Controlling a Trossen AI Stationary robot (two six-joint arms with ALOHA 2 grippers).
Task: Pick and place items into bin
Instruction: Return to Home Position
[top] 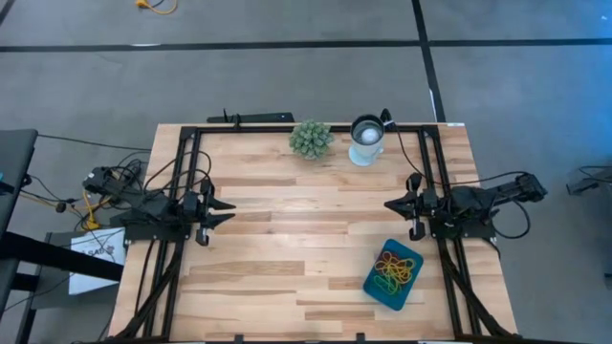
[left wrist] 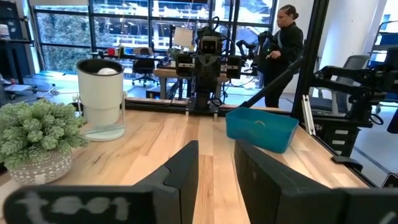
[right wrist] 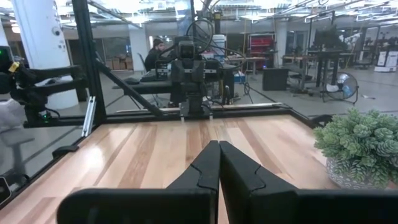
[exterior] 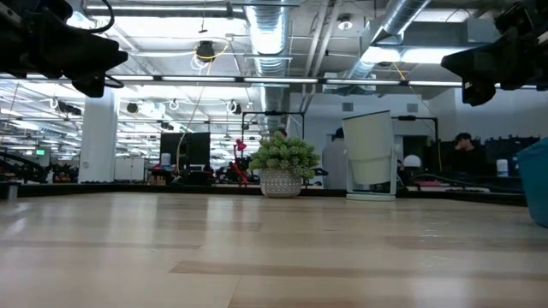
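Note:
The bin (top: 368, 285) is a teal tray on the table's near right, and its wall shows in the left wrist view (left wrist: 261, 130). The items (top: 394, 270), a heap of red, yellow, green and orange rubber-band loops, lie inside it. My left gripper (top: 231, 211) hovers level at the table's left side, open, with nothing between its fingers (left wrist: 216, 168). My right gripper (top: 386, 204) hovers level at the right side, just beyond the bin's far end, shut and empty (right wrist: 219, 163). The two grippers point at each other across the table.
A spiky green plant ball (top: 311, 139) in a pale pot and a round white-and-metal cup (top: 366, 140) stand at the table's far edge. A black frame (top: 287, 127) borders the table. Bare wood lies between the grippers. A person (left wrist: 283, 50) stands in the room beyond.

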